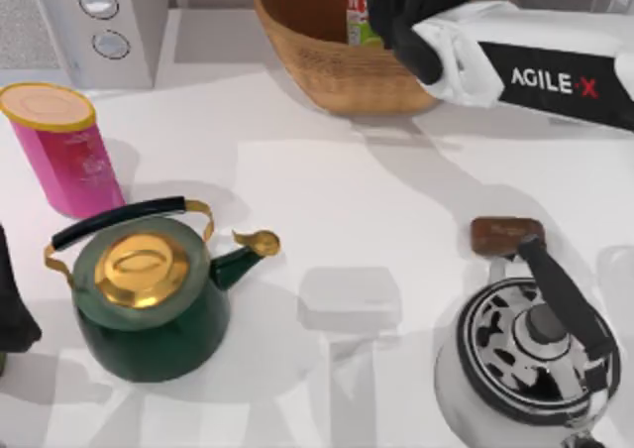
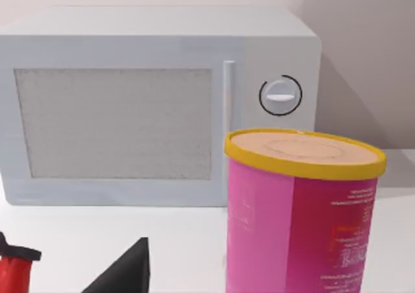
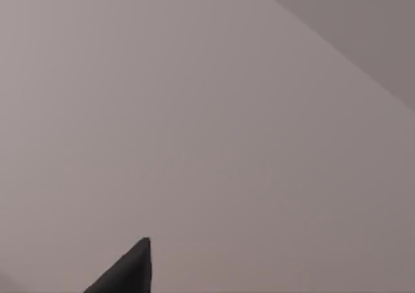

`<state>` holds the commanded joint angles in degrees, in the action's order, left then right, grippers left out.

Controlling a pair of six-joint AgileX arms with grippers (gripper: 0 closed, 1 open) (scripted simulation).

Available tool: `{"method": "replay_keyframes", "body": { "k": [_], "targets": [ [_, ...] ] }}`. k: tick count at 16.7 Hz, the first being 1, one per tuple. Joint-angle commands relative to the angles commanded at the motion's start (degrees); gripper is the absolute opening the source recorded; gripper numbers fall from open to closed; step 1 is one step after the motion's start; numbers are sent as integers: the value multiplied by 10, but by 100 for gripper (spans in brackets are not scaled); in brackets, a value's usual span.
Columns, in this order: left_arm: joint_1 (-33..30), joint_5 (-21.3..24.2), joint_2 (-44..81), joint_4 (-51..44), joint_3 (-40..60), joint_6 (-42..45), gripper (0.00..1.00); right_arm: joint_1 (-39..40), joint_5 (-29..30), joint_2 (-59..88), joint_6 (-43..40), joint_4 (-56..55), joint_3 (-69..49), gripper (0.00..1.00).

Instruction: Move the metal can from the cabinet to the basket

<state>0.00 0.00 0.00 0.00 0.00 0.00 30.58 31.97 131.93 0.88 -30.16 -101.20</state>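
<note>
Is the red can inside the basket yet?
Inside: the metal can shows within the basket's rim, beside the right gripper.

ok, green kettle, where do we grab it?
By the black handle arching over the gold lid, from straight above, pincer closing across the bar. The kettle stands upright and its round body looks too wide. Right pincer is over the basket.
</note>
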Motion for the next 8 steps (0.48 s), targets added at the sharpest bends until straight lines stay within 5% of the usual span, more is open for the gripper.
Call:
{"method": "replay_keyframes", "body": {
  "k": [8],
  "targets": [
    [0, 0, 0, 0, 0, 0, 100, -11, -17, -57, 0, 12, 40, 100]
  ]
}}
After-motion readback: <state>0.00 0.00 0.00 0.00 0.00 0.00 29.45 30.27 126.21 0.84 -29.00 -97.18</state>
